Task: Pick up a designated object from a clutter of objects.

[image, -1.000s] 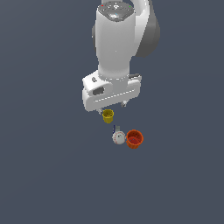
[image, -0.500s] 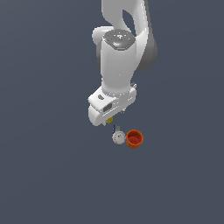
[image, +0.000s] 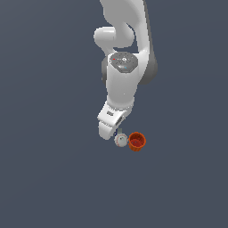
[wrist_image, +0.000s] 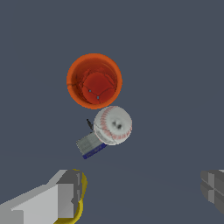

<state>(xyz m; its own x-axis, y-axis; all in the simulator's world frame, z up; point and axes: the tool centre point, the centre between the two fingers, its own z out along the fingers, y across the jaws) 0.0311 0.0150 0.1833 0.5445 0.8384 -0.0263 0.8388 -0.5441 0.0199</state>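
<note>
The designated object, a white ball (wrist_image: 113, 125) with faint red seams, lies on the floor among the clutter of objects. It touches an orange-red cup (wrist_image: 94, 81) on one side and a tiny grey-blue piece (wrist_image: 90, 145) on the other. A yellow cup (wrist_image: 80, 197) shows only as a rim behind one finger (wrist_image: 57, 194). My gripper (wrist_image: 139, 189) is open and holds nothing; the ball lies ahead of the gap, not between the fingers. In the exterior view the gripper (image: 113, 132) hangs just above the ball (image: 120, 140), with the orange-red cup (image: 136, 141) to the exterior view's right.
A plain dark grey floor (image: 53, 178) surrounds the small cluster on all sides. In the exterior view, the white arm (image: 124, 84) rises above the objects and hides the yellow cup.
The arm has come down toward the cluster, and its hand now covers the yellow cup in the exterior view. The ball and the orange-red cup have not moved.
</note>
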